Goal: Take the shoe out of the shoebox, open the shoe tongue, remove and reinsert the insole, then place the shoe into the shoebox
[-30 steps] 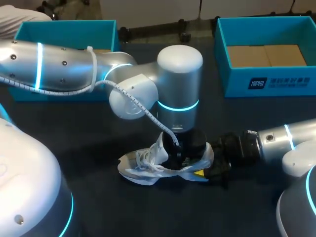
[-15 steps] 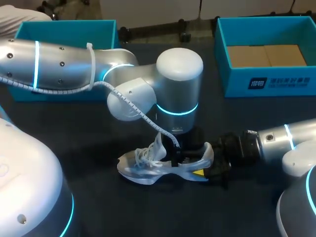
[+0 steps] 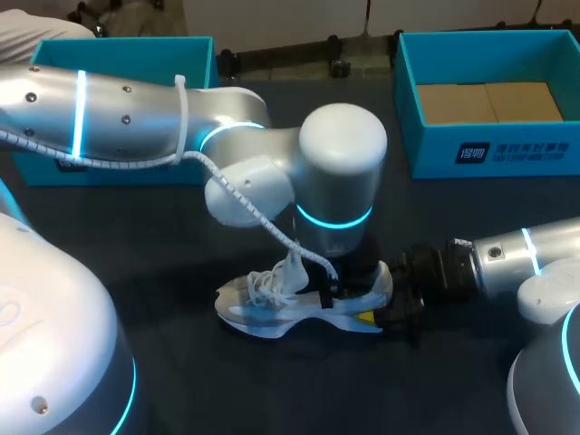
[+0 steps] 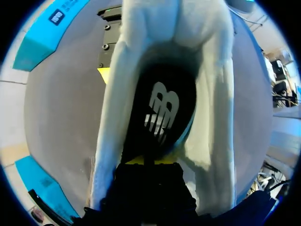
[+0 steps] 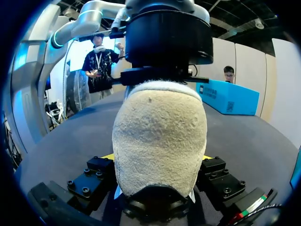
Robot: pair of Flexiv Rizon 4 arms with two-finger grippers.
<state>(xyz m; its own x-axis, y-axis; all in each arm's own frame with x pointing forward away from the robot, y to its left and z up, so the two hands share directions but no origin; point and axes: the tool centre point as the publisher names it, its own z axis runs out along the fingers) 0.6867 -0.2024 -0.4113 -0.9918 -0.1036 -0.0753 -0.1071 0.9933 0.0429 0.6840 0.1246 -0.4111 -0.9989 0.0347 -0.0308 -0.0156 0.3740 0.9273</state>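
Lying on its sole on the dark table (image 3: 163,236), the white shoe (image 3: 272,304) sits outside both teal boxes, with its toe towards the left arm's side and its heel towards the right arm's side. The box with a cardboard floor (image 3: 489,145) stands at the far right of the table. The second box (image 3: 118,54) stands at the far left, partly behind the left arm. Both are well apart from the shoe.

The right gripper (image 3: 376,304) meets the shoe at the heel. In the right wrist view its two fingers flank the heel (image 5: 159,136), one pressed against each side, so the heel is pinched between them.

The left gripper (image 4: 148,161) comes down from above into the shoe's opening, behind the raised tongue (image 3: 292,267) and the loose laces (image 3: 267,285). In the left wrist view it hangs directly over the black insole (image 4: 162,113), which lies flat inside the shoe. This gripper is nearly shut; whether it is gripping the insole cannot be told.
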